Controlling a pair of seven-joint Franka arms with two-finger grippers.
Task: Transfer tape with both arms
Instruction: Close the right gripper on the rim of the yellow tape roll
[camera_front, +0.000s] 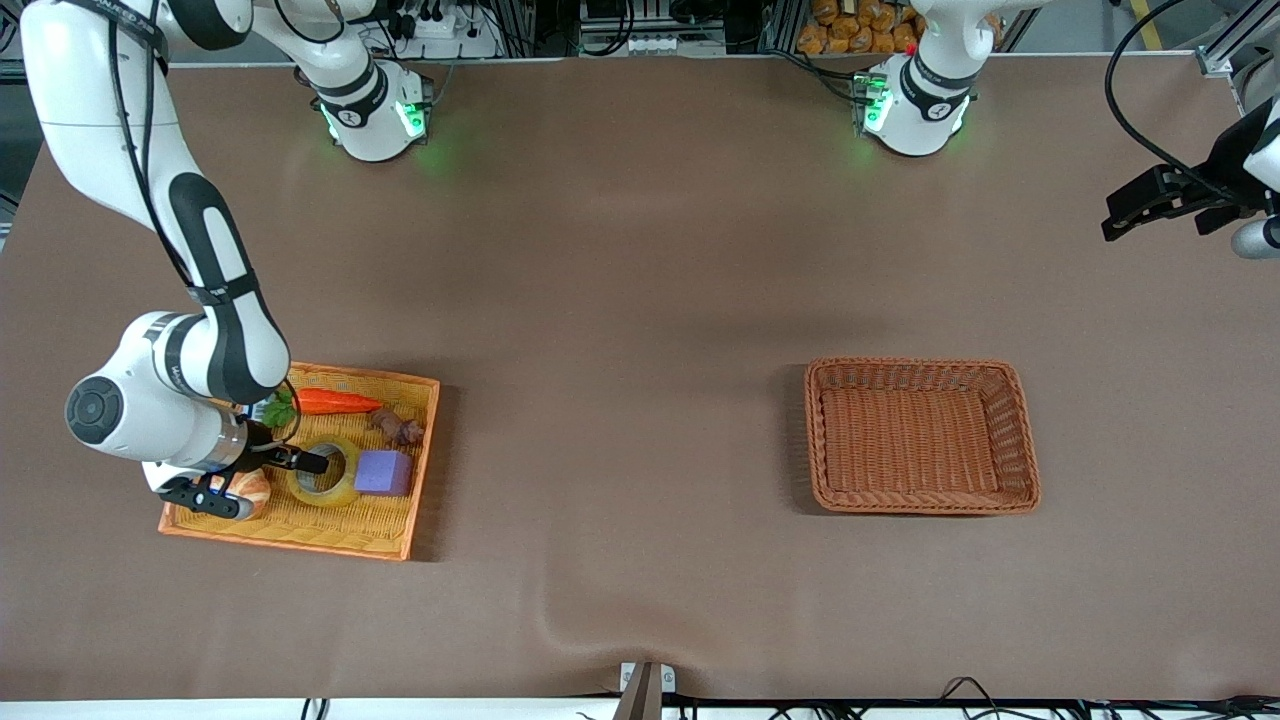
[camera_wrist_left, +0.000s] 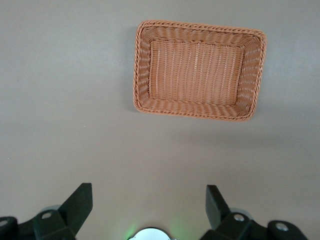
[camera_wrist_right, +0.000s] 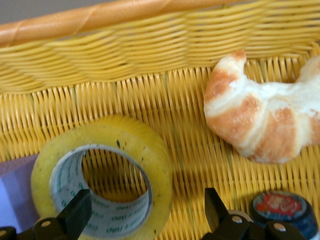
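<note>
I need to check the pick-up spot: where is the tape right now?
The tape lies in the yellow tray at the right arm's end of the table, beside the purple cube, with the open right gripper straddling its rim.

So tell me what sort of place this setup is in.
Most likely a robotics lab bench: two arms bolted along one edge of a brown-covered table, toy food such as a croissant and carrot in a yellow tray, and cables and equipment racks past the table.
</note>
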